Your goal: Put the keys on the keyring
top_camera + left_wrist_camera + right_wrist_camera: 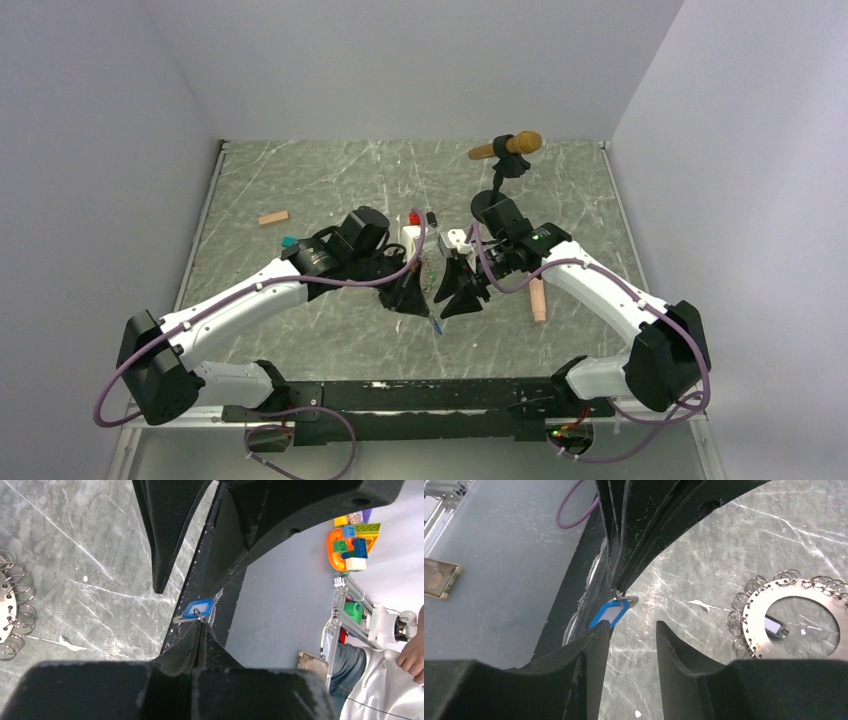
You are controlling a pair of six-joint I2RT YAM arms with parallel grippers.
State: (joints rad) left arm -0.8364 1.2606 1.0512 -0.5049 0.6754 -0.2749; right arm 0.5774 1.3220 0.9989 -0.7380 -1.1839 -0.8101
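Note:
My left gripper [201, 626] is shut on the small wire ring of the blue key [197, 608] and holds it above the table. In the top view the left gripper [424, 310] and right gripper [450, 305] meet at the table's middle, and the blue key [437, 327] hangs at their tips. My right gripper [631, 630] is open, its left fingertip right beside the blue key [608, 616]. The keyring [754, 605] is a flat metal ring edged with several wire loops. It lies on the table in the middle, with a dark tag [775, 627] in its hole. A red key [414, 217] lies behind.
A small black cylinder [431, 217] lies by the red key. A black round-based stand [492, 205] with a tan head [520, 143] is at the back right. Wooden blocks lie at the left [273, 217] and right [538, 298]. A white block [411, 240] sits on the left gripper.

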